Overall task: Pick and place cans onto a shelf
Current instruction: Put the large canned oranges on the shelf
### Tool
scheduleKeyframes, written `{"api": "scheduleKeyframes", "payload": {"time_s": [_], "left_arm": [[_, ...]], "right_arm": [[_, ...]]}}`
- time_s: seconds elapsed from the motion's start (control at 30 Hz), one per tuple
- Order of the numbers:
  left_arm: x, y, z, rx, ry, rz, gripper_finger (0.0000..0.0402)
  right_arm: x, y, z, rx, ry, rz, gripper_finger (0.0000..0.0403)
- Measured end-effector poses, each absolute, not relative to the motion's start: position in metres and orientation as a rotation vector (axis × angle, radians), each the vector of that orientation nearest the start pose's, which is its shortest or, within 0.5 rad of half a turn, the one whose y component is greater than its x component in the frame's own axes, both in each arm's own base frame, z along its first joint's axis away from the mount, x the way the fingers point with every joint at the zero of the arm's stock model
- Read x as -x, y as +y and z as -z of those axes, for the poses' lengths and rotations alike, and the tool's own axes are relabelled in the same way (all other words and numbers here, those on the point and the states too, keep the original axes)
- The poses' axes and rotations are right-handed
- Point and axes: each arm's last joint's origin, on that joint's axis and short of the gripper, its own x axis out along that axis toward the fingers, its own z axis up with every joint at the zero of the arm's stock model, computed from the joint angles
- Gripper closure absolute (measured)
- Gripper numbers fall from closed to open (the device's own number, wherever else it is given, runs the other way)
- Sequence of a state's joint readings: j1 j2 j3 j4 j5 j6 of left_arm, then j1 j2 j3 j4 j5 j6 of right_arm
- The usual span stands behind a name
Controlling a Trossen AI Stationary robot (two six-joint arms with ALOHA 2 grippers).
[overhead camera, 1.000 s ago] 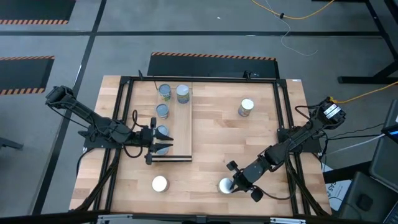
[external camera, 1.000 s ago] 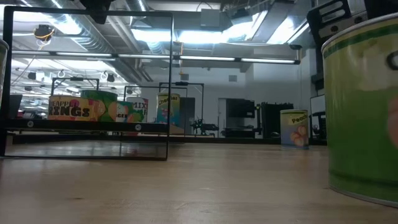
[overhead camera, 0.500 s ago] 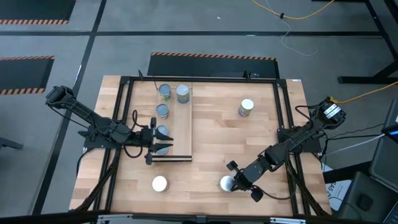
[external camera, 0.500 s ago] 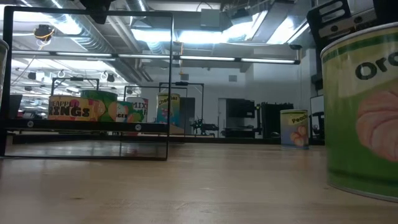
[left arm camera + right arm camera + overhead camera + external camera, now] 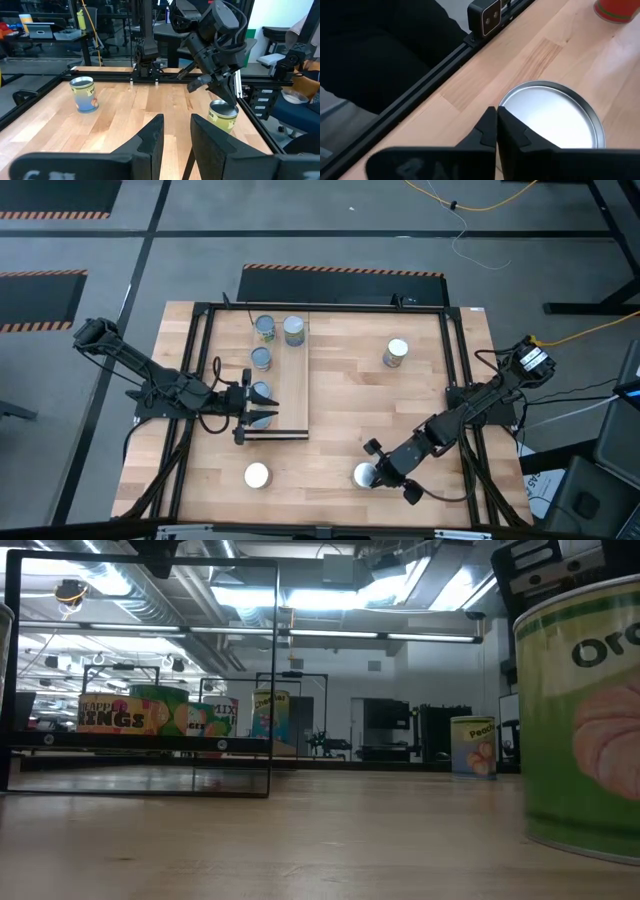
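The right tool (image 5: 374, 477), fingers pressed together, sits at the rim of a round, flat-topped silver can (image 5: 363, 476) near the front of the butcher-block worktop (image 5: 350, 400). The left tool (image 5: 258, 406), part open and holding nothing, hovers at the pale plank shelf (image 5: 292, 390), where five tins (image 5: 261, 358) stand. Two more cans (image 5: 396, 352) stand apart.

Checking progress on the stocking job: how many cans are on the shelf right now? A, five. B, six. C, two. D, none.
A: the high view shows five cans on the shelf, with three more loose on the table.
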State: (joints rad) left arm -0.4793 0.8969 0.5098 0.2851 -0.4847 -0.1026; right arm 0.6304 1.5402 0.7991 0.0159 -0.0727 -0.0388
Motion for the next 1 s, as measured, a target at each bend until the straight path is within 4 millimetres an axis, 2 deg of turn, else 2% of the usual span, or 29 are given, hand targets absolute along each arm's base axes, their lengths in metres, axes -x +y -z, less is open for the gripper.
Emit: {"api": "scheduleKeyframes", "payload": {"time_s": [0.53, 0.73, 1.0], "left_arm": [[-0.182, -0.079, -0.263, 0.055, 0.09, -0.01, 0.0312], [-0.182, -0.079, -0.263, 0.055, 0.09, -0.01, 0.0312], [-0.182, -0.079, -0.263, 0.055, 0.09, -0.01, 0.0312]], "right_arm": [[-0.259, 0.183, -0.205, 0.326, 0.644, -0.703, 0.0402], [-0.27, 0.172, -0.21, 0.331, 0.625, -0.668, 0.0403], [-0.286, 0.146, -0.22, 0.425, 0.661, -0.652, 0.0403]]}}
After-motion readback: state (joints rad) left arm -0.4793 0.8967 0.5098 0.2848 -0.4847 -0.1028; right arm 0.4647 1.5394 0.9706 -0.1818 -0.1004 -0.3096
